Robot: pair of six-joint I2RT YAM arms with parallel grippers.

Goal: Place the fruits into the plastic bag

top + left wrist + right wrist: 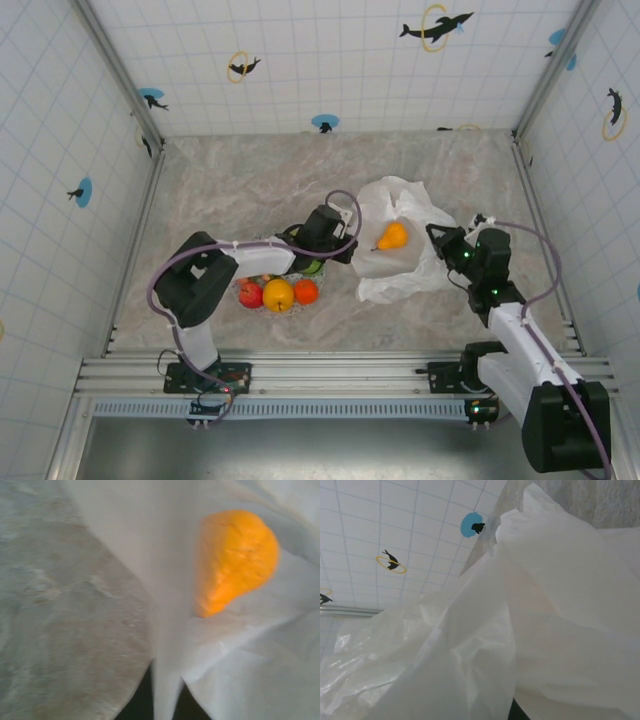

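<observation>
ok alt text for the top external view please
A wrinkly white translucent plastic bag lies on a grey marbled table with one orange-yellow pear-shaped fruit inside. The left pincer and right pincer sit at its opposite edges; red, yellow and orange round fruits wait by the left arm.

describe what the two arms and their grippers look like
Both the left arm and right arm have white links with bulky black joint housings and black bases. A lilac cable loops loosely along each. The left gripper and right gripper are black; small green lights glow near the right one.
</observation>
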